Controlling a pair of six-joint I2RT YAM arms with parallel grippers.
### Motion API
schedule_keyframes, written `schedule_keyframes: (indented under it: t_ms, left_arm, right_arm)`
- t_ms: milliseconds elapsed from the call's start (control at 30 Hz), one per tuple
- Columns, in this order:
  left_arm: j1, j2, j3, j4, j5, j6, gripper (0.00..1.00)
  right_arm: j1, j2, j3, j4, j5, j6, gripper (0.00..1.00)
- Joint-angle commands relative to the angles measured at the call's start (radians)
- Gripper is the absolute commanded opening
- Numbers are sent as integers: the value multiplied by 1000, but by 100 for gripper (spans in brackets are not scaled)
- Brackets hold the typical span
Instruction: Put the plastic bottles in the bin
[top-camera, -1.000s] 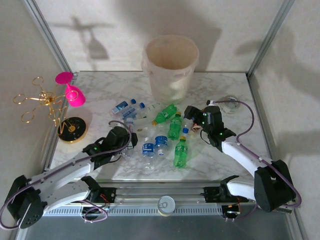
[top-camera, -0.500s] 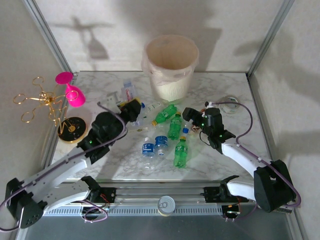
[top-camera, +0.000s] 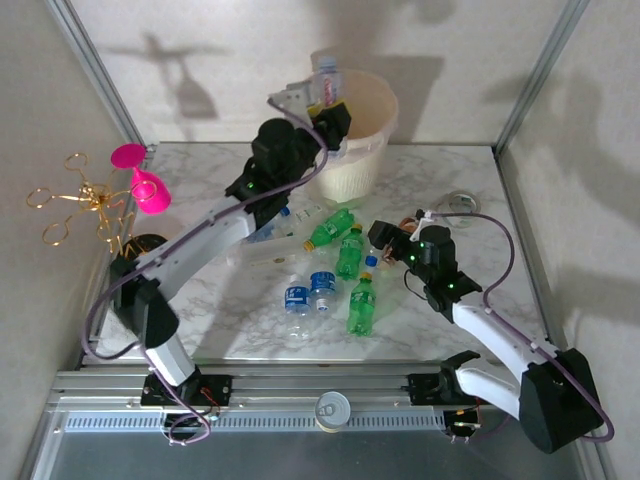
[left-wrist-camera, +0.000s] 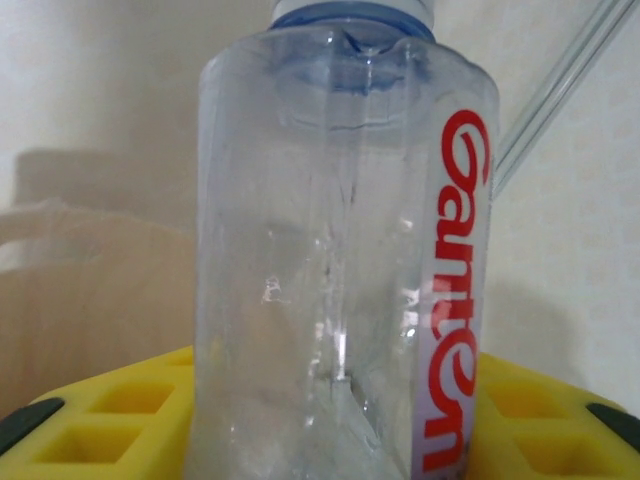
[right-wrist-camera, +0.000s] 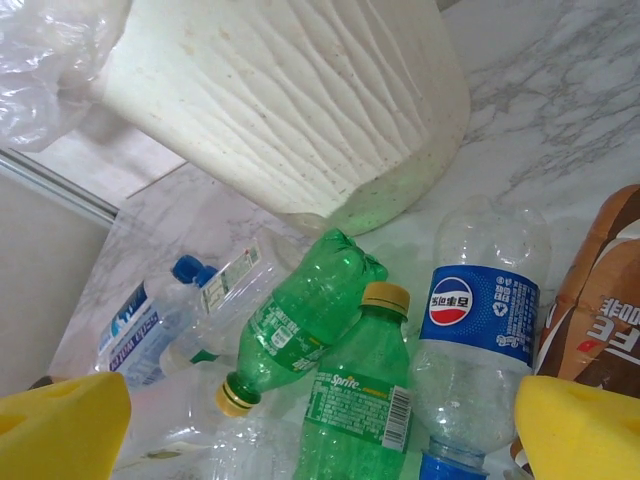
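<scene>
The left fingers (left-wrist-camera: 110, 410) gripped a clear bottle (top-camera: 326, 76) above the bin (top-camera: 350, 175). The right fingers (right-wrist-camera: 60, 420) gaped empty. Many bottles (top-camera: 361, 305) lay on the tabletop (top-camera: 250, 320).

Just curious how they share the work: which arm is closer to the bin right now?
Left. The left gripper holds a clear bottle at the bin rim; the right gripper hangs open over the bottles lying in front of it.
</scene>
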Motion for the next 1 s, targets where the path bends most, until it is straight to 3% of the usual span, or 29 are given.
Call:
schedule_keyframes:
  t_ms: [0, 233, 433, 633, 967]
  left_arm:
    - [22, 122, 184, -86, 5, 103, 46]
    - [43, 403, 531, -252, -79, 176, 46]
    - [58, 527, 653, -288, -90, 167, 51]
    - [66, 537, 656, -292, -92, 140, 83]
    - [54, 370, 581, -263, 49, 102, 91]
  right_arm:
    - [9, -37, -14, -19, -1, -4, 99]
    - [8, -84, -3, -66, -16, -27, 99]
    - [9, -84, -1, -78, -18, -28, 99]
    - [10, -85, -1, -80, -17, -26, 99]
    - [9, -31, 13, -103, 2, -18, 99]
